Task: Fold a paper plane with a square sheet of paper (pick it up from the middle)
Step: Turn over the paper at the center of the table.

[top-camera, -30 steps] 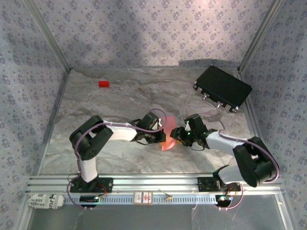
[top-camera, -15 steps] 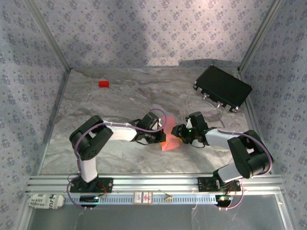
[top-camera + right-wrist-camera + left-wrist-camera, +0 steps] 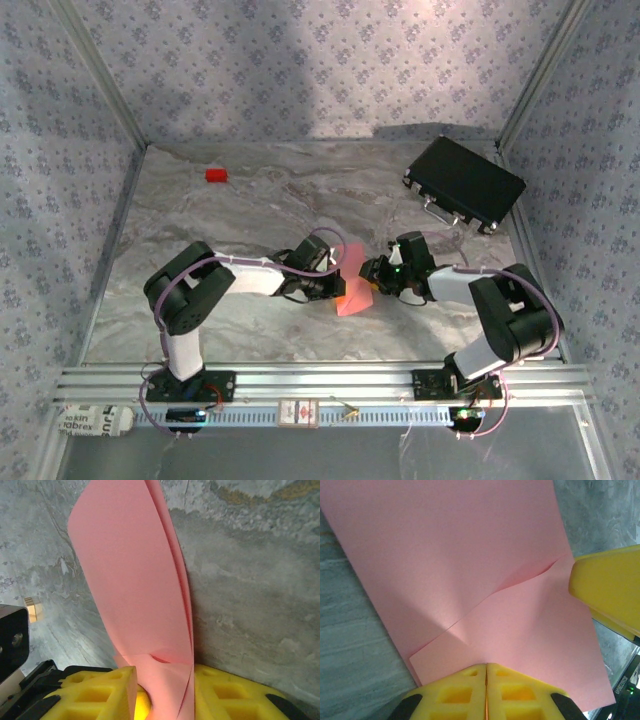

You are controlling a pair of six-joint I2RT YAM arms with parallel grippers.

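Left tool (image 3: pixel 486 680) is clamped shut on the edge of the square sheet of paper (image 3: pixel 465 555), same as a second ago. Right tool (image 3: pixel 164 692) has shifted a little toward the back along the sheet, its jaws have narrowed, and the right elbow is now tucked closer to its base. The sheet stands creased between the right fingers (image 3: pixel 100 692), one pad either side. Can't tell if it's actually pinched. The paper sits mid-worktop (image 3: pixel 230 220), directly between both tools. White tag (image 3: pixel 93 418) by the near rail has print too small to read reliably.
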